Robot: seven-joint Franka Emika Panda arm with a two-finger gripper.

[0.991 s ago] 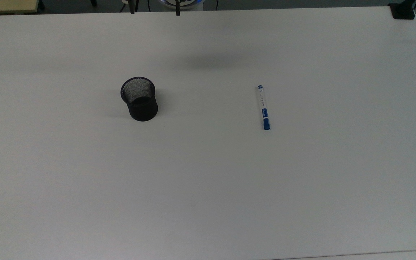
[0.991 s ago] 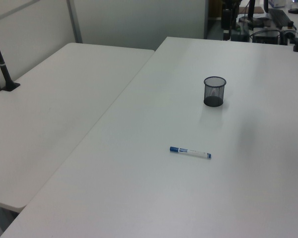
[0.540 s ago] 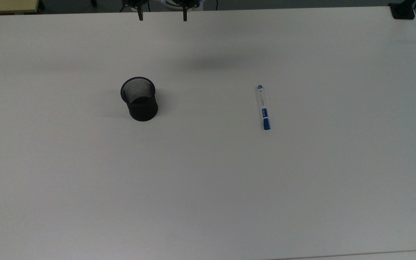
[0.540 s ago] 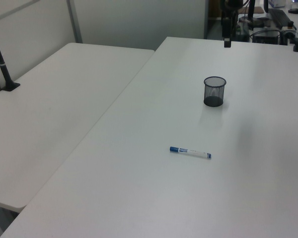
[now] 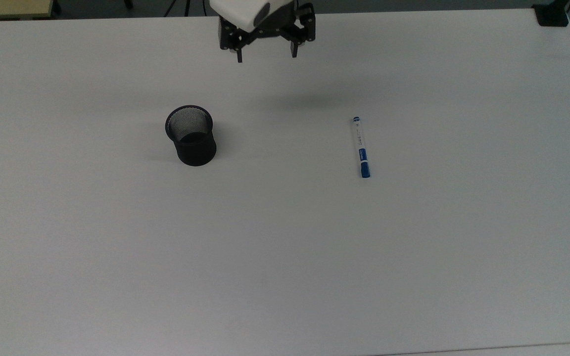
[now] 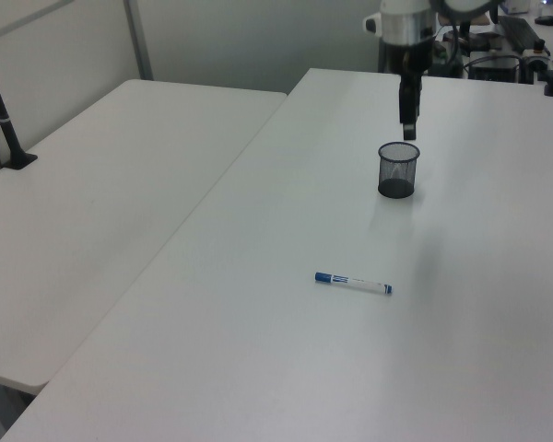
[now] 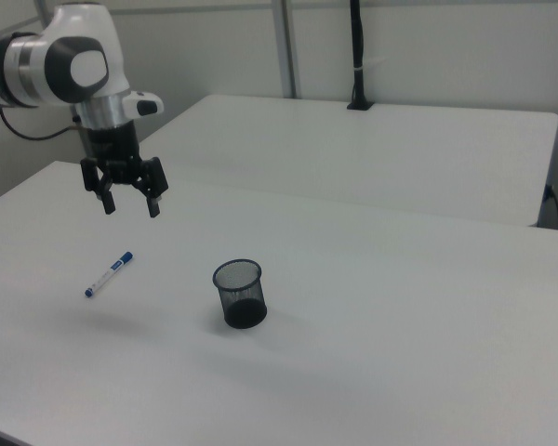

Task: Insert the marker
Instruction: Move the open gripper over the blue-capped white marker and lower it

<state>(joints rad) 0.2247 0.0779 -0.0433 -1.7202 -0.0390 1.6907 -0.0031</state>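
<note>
**Gripper advanced over the table; marker not yet grasped**

Change from earlier frames: one second ago, just two dark fingertips showed at the top view's far edge. The gripper (image 5: 265, 54) has since moved in over the table (image 5: 285, 277), so that its black fingers and the white wrist housing are now visible. The marker (image 5: 360, 147) and the black mesh cup (image 5: 191, 135) have not moved.

Jaw state: the fingers are spread wide apart and hold nothing.

Marker position: it lies flat on the table, well apart from the cup, toward the top view's right. Its long blue cap points to the top view's near side.

View differences: the right view shows the gripper (image 7: 127, 202) raised clear of the surface, above and just beyond the marker (image 7: 109, 274), with the arm's white joint (image 7: 67, 60) above it. The left view sees the gripper (image 6: 408, 127) edge-on, directly above the cup (image 6: 397, 169) in the picture; the marker (image 6: 353, 283) lies nearer the camera.

Surroundings: a second white table (image 6: 92, 212) adjoins at the left view's left. A black pole (image 7: 357, 56) is clamped to its far edge in the right view. Nothing lies between the gripper and the marker.
</note>
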